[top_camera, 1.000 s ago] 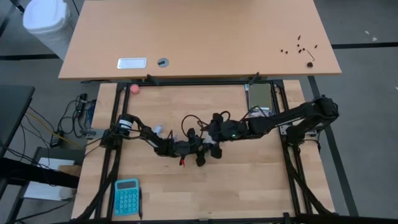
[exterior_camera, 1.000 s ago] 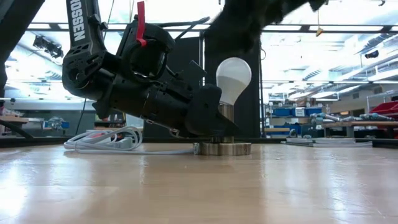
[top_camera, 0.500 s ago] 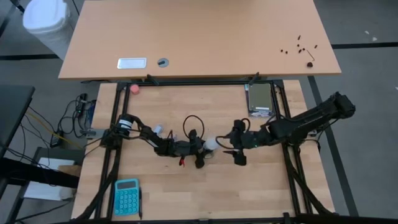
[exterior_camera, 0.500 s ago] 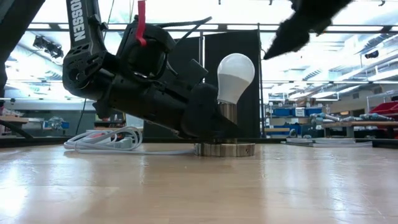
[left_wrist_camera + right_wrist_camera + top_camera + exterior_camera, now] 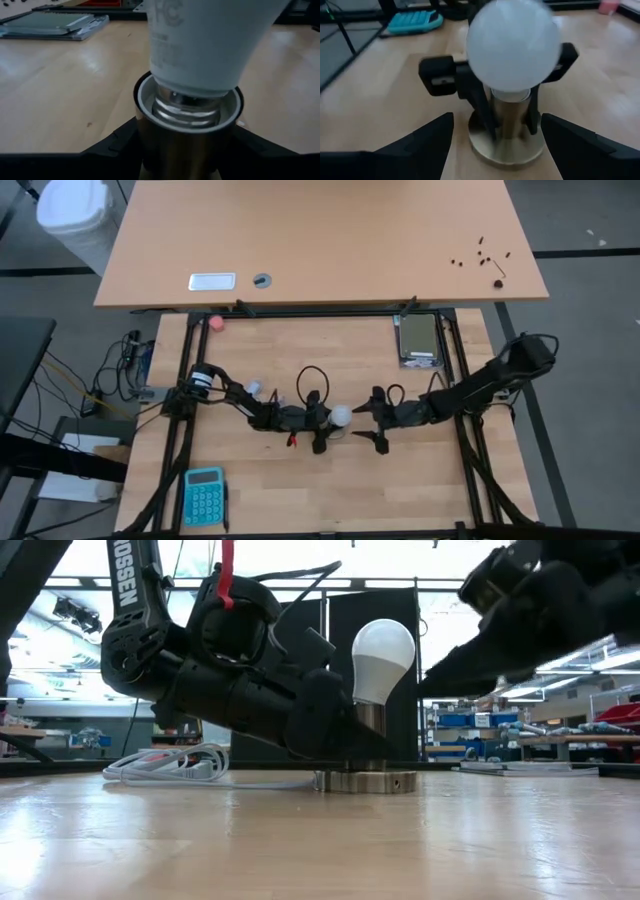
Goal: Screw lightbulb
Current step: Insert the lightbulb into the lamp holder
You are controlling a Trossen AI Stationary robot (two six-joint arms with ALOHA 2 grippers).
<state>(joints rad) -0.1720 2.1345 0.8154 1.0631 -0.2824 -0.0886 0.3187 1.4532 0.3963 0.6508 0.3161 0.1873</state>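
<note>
The white frosted lightbulb point(image 5: 383, 648) stands upright with its silvery screw base point(image 5: 186, 106) inside the brass socket stem point(image 5: 369, 721). The stem rises from a round metal disc point(image 5: 365, 781) that lies on the table. My left gripper point(image 5: 320, 428) is shut on the socket stem, coming low from the table's left. My right gripper point(image 5: 373, 424) is open, just right of the bulb. Its fingers point(image 5: 427, 142) point at the bulb point(image 5: 512, 45) and touch nothing. My left gripper pinches the brass socket stem point(image 5: 182, 150) between its two fingers point(image 5: 116, 145), below the white collar and above the disc. The fingers come nearly level from the table's left, one on each side of the stem. The socket stands upright with its disc on the table.
The socket's white cord point(image 5: 165, 766) lies coiled on the table behind the left arm. A teal calculator point(image 5: 204, 495) lies at the near left, a pink ball point(image 5: 215, 323) at the far left and a grey device point(image 5: 418, 338) at the far right.
My right gripper has come off the top of the bulb and drawn away toward the table's right edge. It has then sunk lower and now points at the bulb from the right with its fingers apart. The bulb stays upright in the socket.
</note>
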